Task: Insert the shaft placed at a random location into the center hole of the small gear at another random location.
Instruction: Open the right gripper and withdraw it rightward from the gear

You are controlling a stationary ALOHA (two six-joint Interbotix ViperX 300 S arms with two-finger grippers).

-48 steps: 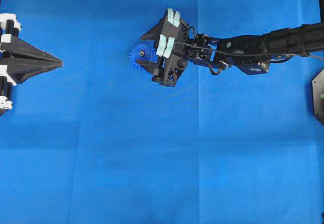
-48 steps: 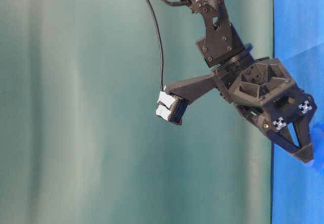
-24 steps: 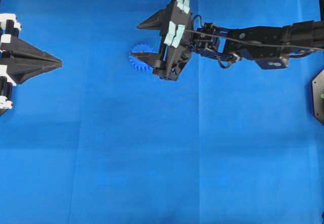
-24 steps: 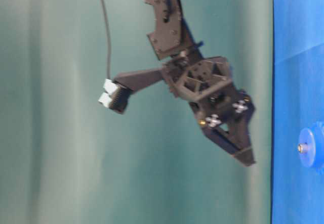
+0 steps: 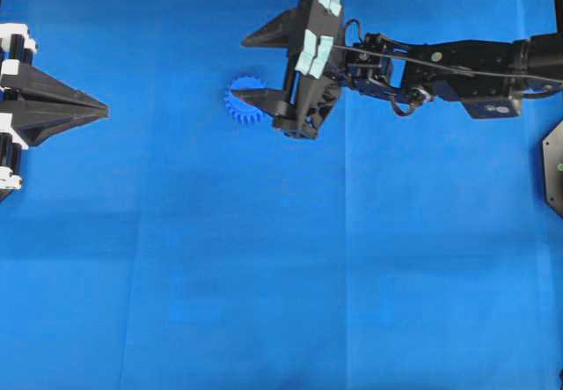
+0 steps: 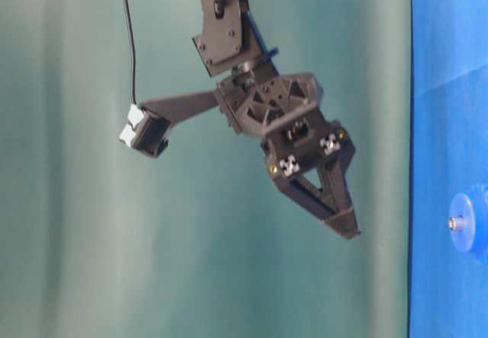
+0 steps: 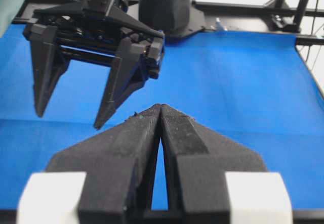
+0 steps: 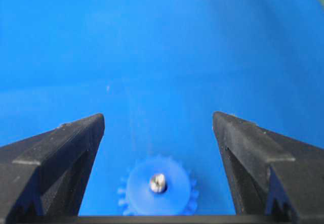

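The small gear [image 5: 241, 106] lies flat on the blue mat, bright blue and toothed. The shaft [image 8: 158, 182], a tiny silver pin, stands upright in its center hole [image 8: 158, 187] and fills it; the pin [image 6: 453, 223] juts from the hub in the table-level view too. My right gripper [image 5: 239, 69] hangs open above the gear, apart from it, with nothing between its fingers; in its wrist view [image 8: 158, 117] the gear [image 8: 158, 187] sits low between the two black fingers. My left gripper [image 5: 104, 106] rests shut and empty at the left edge, far from the gear.
A blue mat [image 5: 281, 258] covers the whole table. A black fixture [image 5: 554, 165] sits at the right edge. The left wrist view shows the right gripper [image 7: 70, 119] raised over the mat, with the right arm's base [image 7: 167, 9] behind it.
My right gripper has lifted away from the gear, staying open. The gear with the shaft in it has stayed on the mat. The left arm has not moved.
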